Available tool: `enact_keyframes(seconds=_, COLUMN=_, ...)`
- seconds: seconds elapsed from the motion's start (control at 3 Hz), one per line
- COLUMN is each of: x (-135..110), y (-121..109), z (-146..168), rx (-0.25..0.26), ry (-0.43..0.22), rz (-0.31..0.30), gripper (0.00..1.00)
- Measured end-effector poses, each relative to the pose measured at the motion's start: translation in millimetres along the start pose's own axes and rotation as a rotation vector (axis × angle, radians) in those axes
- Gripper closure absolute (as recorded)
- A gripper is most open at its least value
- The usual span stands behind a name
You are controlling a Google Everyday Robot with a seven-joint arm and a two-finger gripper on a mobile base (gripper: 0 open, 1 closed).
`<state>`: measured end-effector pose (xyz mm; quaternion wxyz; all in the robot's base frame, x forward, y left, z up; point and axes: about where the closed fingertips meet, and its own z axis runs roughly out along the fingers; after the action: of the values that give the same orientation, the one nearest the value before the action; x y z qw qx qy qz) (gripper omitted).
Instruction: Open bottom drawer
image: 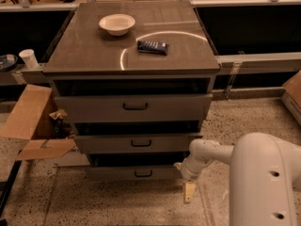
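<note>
At frame centre stands a three-drawer bench; the white robot arm enters from the lower right, its body cut off by the frame edge. Cardboard box on the floor to the left. Top drawer and middle drawer sit above the bottom drawer, which is lowest, just off the floor. Its black bar handle runs horizontal at mid-front. End effector hangs pointing down near the floor, just beside the bottom drawer's right front corner. The handle therefore lies to its left and slightly higher. How far open the gripper is cannot be told; nothing visibly held. The wrist covers the drawer's right end, and the gaps above the drawers are too dark to read. On the bench: white bowl, dark packet. Paper cup on the ledge to the left.
</note>
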<state>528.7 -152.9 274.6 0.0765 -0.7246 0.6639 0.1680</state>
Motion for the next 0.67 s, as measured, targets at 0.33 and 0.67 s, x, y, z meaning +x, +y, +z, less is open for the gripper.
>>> enact_keyframes(seconds=0.33, x=-5, y=-22, z=24, rx=0.028, ry=-0.002, rz=-0.018, gripper=0.00)
enact_keyframes(seconds=0.67, x=-31, y=-26, z=13, rx=0.059, ry=0.014, rz=-0.036, gripper=0.00)
